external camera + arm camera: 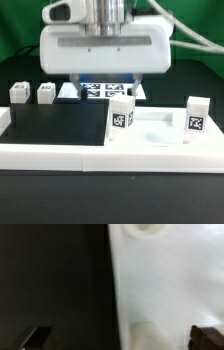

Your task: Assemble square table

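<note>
From my console, the arm's wrist housing (pixel 105 45) fills the top of the exterior view. It is squared to the camera and points straight down over the middle of the desk (pixel 60 125). Its lower end hides part of the marker board (pixel 105 91) behind it, and I can make out the grasping end in that view.

The wrist view shows it too: the fingers (pixel 38 336) appear as two dark tips standing wide apart, with nothing between them, so they hold nothing.

Under the wrist camera the picture splits in two, with black desk on one side and the white tabletop (pixel 170 280) on the other. The slab's straight edge runs through the gap between the two tips. A hole (pixel 150 228) shows near that edge, and a fainter round mark nearer the tips may be another.

In the exterior view the tabletop (pixel 160 128) lies flat on the exterior view's right, against the low white border wall (pixel 60 155) along the front. Two of the tagged legs stand upright there, one (pixel 122 112) at the slab's edge toward the exterior view's left and one (pixel 196 115) at its right edge. I cannot tell whether they stand on the slab or just beside it. Two more legs (pixel 18 93) (pixel 46 92) sit near each other at the back on the exterior view's left, well apart from the slab.
</note>
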Motion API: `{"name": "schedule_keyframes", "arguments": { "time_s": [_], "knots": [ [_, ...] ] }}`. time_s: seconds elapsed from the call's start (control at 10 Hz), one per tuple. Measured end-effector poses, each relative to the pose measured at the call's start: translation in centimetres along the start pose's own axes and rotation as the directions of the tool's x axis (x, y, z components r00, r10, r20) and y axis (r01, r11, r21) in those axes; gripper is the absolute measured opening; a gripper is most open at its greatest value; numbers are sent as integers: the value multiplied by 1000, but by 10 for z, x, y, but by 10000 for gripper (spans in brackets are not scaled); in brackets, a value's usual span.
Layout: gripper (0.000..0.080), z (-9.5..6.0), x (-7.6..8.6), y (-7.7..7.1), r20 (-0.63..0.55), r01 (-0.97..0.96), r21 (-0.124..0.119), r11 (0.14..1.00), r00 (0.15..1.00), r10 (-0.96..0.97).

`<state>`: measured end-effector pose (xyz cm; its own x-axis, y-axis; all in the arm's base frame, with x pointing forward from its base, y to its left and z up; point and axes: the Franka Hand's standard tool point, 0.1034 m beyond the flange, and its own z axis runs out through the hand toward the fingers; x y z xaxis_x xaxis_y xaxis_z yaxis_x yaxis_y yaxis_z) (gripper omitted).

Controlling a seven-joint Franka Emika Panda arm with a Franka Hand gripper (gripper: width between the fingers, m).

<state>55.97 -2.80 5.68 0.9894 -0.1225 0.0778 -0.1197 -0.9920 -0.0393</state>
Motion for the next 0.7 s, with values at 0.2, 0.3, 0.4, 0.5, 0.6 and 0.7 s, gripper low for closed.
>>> {"name": "schedule_keyframes", "arguments": {
  "time_s": [0.2, 0.3, 0.4, 0.5, 0.6, 0.7],
  "knots": [
    [649, 10, 0, 4, -3, 0, -15, 1000, 1000, 0],
    [649, 10, 0, 5, -3, 0, -15, 1000, 1000, 0],
    [649, 11, -1, 5, -2, 0, -16, 1000, 1000, 0],
    [649, 11, -1, 5, -2, 0, -16, 1000, 1000, 0],
    [649, 11, -1, 5, -2, 1, -17, 1000, 1000, -1],
    [649, 13, -3, 6, 4, 3, -17, 1000, 1000, -3]
  ]
}}
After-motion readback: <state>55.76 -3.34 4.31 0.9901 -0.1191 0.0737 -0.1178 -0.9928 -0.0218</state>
